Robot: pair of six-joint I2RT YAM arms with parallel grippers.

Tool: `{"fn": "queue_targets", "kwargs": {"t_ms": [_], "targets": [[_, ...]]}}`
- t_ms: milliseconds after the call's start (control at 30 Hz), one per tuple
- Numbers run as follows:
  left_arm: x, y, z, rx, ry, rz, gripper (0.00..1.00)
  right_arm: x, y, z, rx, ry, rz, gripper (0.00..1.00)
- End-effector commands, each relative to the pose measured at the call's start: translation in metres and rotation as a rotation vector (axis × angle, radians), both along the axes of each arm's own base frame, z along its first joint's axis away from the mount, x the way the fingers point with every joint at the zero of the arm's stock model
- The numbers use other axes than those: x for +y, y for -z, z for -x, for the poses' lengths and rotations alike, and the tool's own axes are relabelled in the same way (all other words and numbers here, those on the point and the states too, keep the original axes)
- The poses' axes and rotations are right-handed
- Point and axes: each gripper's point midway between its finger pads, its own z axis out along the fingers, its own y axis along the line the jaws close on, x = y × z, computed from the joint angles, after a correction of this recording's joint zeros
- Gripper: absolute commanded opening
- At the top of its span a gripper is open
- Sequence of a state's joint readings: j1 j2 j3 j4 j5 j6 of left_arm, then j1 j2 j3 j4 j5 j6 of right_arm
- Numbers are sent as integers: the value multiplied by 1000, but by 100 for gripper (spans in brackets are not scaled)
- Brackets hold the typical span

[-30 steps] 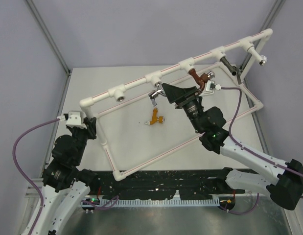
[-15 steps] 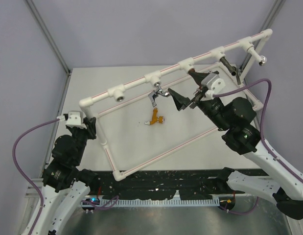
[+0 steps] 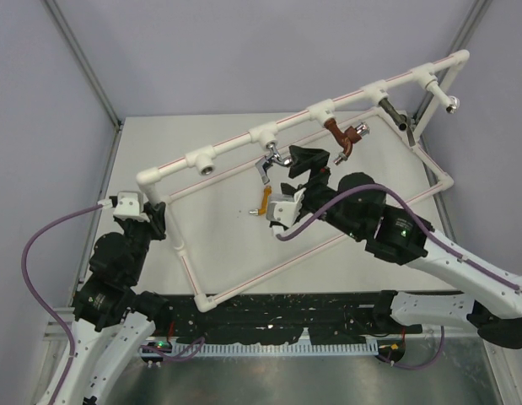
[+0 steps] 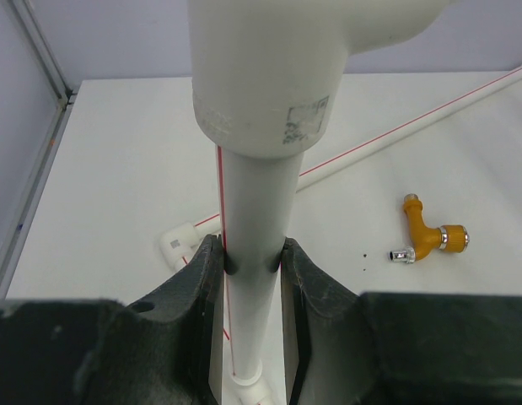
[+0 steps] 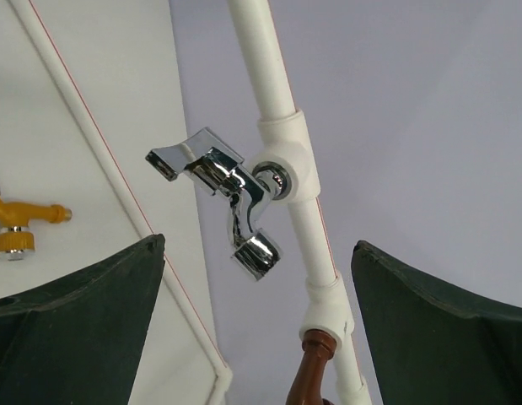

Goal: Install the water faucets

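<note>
**Faucets.** Four counted. Three are seated in the top rail of the white pipe frame [image 3: 185, 253]:
- The chrome faucet [image 5: 223, 190] hangs from the second tee from the left, with its flat handle pointing down and its spout out to one side.
- The red-brown faucet [image 3: 339, 135] is in the third tee.
- The dark grey faucet [image 3: 393, 112] is in the fourth tee.

The fourth, the orange-yellow faucet [image 4: 429, 240], is not fitted. It lies on its side on the table inside the frame's lower rectangle, and in the top view the right wrist partly covers it.

**Tee sockets.** Five counted on the top rail. The leftmost tee [image 3: 206, 159] shows an open, metal-lined mouth. The far-right tee [image 3: 431, 80] carries a short white stub with a shiny end.

**Grippers.** Two.
- The left gripper [image 4: 250, 257] is clamped on the frame's upright pipe at the left corner, with one finger pressed to each side of the tube below the elbow fitting.
- The right gripper [image 5: 259, 253] has its jaws spread wide and holds nothing. It faces the chrome faucet, which sits between the fingers in the wrist view but touches neither.

**Surface and room.**
- The table [image 3: 210, 126] is flat and off-white.
- Pale lilac-grey walls stand behind it, with grey metal posts at the corners.
- Two purple cables, one per arm, loop from the wrists.
- A black cable chain [image 3: 269, 308] runs along the near edge.
</note>
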State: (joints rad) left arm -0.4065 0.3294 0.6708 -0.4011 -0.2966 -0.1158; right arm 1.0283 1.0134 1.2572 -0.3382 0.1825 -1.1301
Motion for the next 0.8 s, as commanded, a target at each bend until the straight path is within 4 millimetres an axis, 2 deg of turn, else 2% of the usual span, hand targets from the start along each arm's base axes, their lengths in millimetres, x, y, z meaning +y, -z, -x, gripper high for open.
{"fn": "queue_targets", "kwargs": {"t_ms": [0, 67, 100, 167, 267, 500, 667, 767], "targets": [[-9, 23, 4, 86, 55, -22, 0, -8, -13, -12, -180, 126, 168, 96], [-8, 21, 4, 82, 50, -20, 0, -4, -9, -19, -229, 165, 214, 98], [-8, 21, 4, 82, 48, -20, 0, 0, -16, -22, -268, 178, 202, 98], [-8, 21, 5, 81, 48, -20, 0, 4, -10, -27, -289, 191, 217, 100], [-8, 21, 4, 82, 50, -20, 0, 12, -7, -32, -300, 198, 219, 80], [-9, 21, 5, 81, 51, -18, 0, 21, -1, -43, -359, 234, 207, 68], [-9, 21, 5, 81, 54, -18, 0, 26, 6, -54, -372, 277, 166, 50], [-9, 21, 5, 82, 53, -18, 0, 29, 2, -56, -296, 282, 2, 36]]}}
